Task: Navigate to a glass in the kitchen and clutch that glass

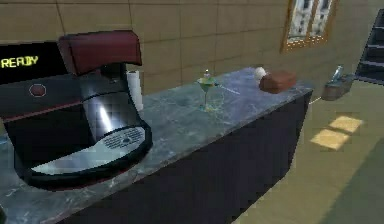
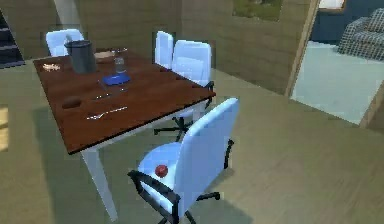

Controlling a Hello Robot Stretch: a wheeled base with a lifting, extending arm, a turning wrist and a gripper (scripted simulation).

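Glass ahead on the counter, chair close at my arm side

The glass (image 1: 209, 90) stands on the counter (image 1: 180, 125) past the coffee machine (image 1: 90, 100). Swinging round, I could clip the white chair (image 2: 200, 155) or topple the glass. I cannot tell my gripper's state.

Coffee machine (image 1: 95, 100) on counter (image 1: 190, 125); table (image 2: 160, 100) with white chairs (image 2: 200, 150)

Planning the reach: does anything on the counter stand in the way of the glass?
Nothing visible does. The glass stands on bare countertop, the coffee machine apart to the forward view's left, the loaf to its right.
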